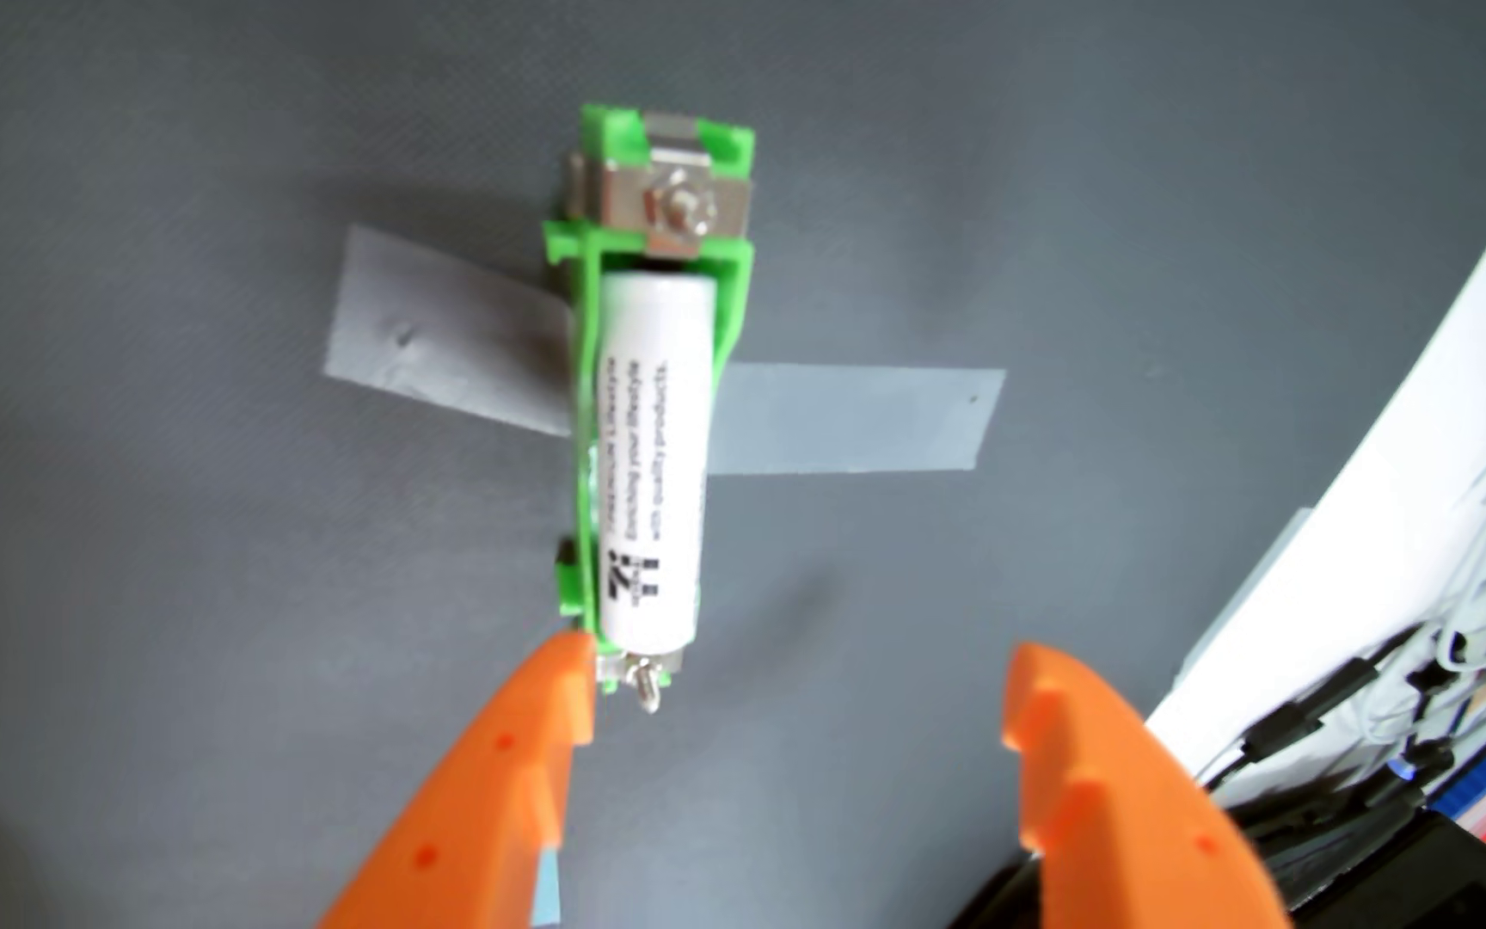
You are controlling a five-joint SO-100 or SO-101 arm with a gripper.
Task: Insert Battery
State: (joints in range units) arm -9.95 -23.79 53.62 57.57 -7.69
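Observation:
A white cylindrical battery [654,456] with black print lies lengthwise in a green plastic holder [583,420] in the middle of the wrist view. The holder has metal contacts with bolts at its far end [677,210] and its near end [646,692]. Grey tape strips [856,420] fix the holder to the dark grey mat. My gripper [797,688] has orange fingers and is open and empty. Its left fingertip [565,688] is right at the holder's near end; its right fingertip [1039,688] stands well to the right of it.
The dark grey mat [185,581] fills most of the view. A white curved edge [1392,447] runs along the right side, with cables and black gear [1347,759] beyond it at the lower right.

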